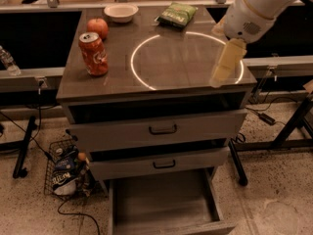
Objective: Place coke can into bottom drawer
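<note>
The coke can (pixel 94 54) stands upright on the left side of the cabinet top (pixel 181 58), just in front of a red apple (pixel 98 27). The bottom drawer (pixel 164 204) is pulled out and its flat grey floor is bare. My gripper (pixel 222 70) hangs from the white arm over the right edge of the cabinet top, pointing down and to the left. It is far to the right of the can and holds nothing that I can see.
A white bowl (pixel 121 11) and a green chip bag (pixel 177 13) lie at the back of the top. A ring of light marks its middle. Two upper drawers are partly open. A wire basket (pixel 66 175) stands on the floor left of the cabinet.
</note>
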